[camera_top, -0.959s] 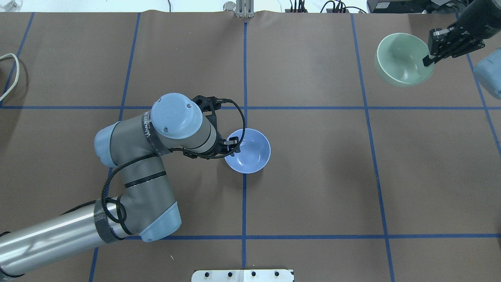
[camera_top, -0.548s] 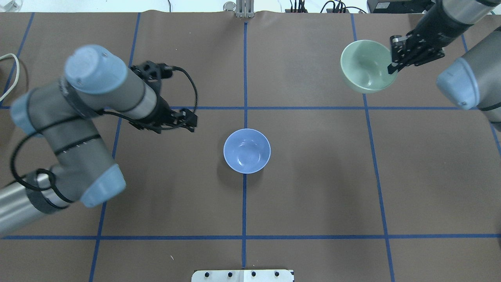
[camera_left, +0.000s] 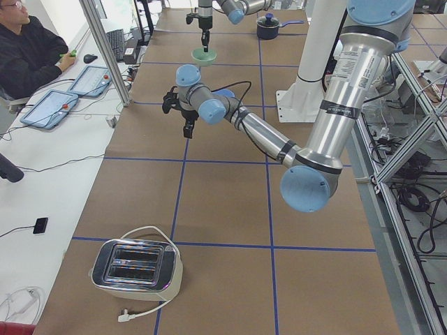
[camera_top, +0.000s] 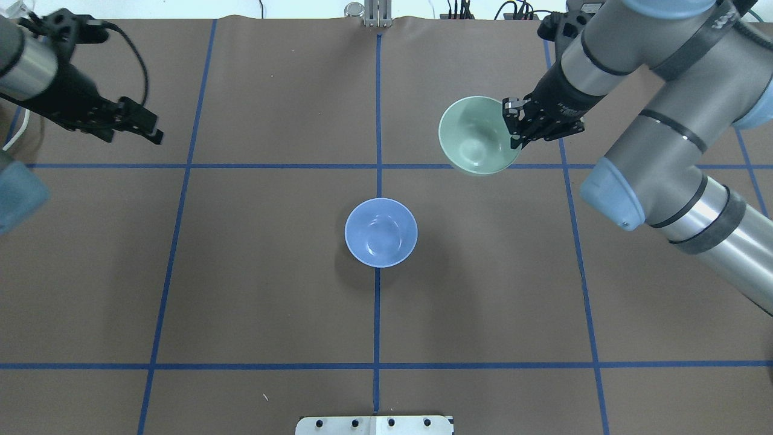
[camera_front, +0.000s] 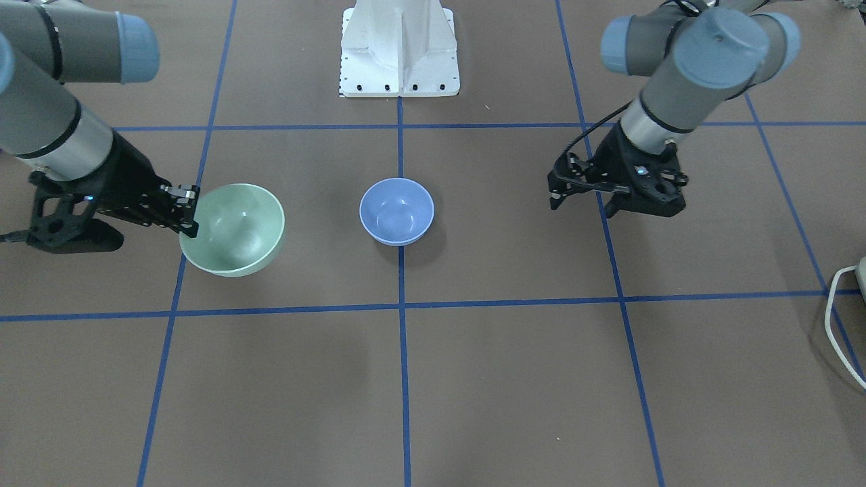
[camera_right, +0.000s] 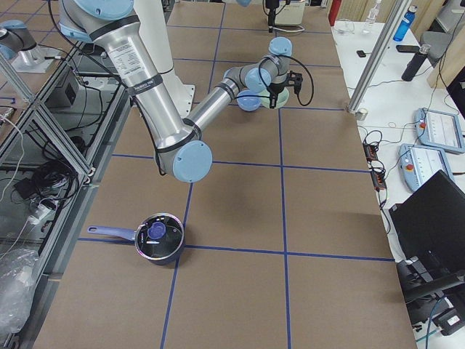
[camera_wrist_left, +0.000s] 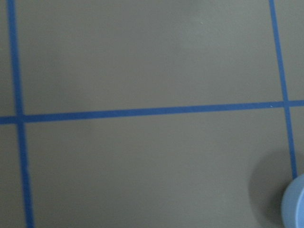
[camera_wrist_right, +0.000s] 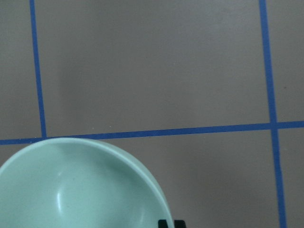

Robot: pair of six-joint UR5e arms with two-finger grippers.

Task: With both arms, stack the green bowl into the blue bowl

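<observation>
The blue bowl (camera_top: 381,232) stands upright and alone at the table's middle; it also shows in the front view (camera_front: 396,211), and its edge shows in the left wrist view (camera_wrist_left: 295,204). My right gripper (camera_top: 513,125) is shut on the rim of the green bowl (camera_top: 476,136) and holds it back and to the right of the blue bowl, apart from it. The front view shows the same hold, with the right gripper (camera_front: 189,211) on the green bowl (camera_front: 237,230). My left gripper (camera_top: 148,127) is open and empty, far to the left of the blue bowl.
Blue tape lines cross the brown table cover. The white pedestal (camera_front: 399,54) stands at the robot's edge. A toaster (camera_left: 136,269) sits at the left end and a dark pot (camera_right: 158,236) at the right end. A white cable (camera_front: 839,304) lies at the far left.
My left gripper let go of the blue bowl's rim and drew back far to the left. My right gripper carried the green bowl leftward, closer to the blue bowl, which stayed put.
</observation>
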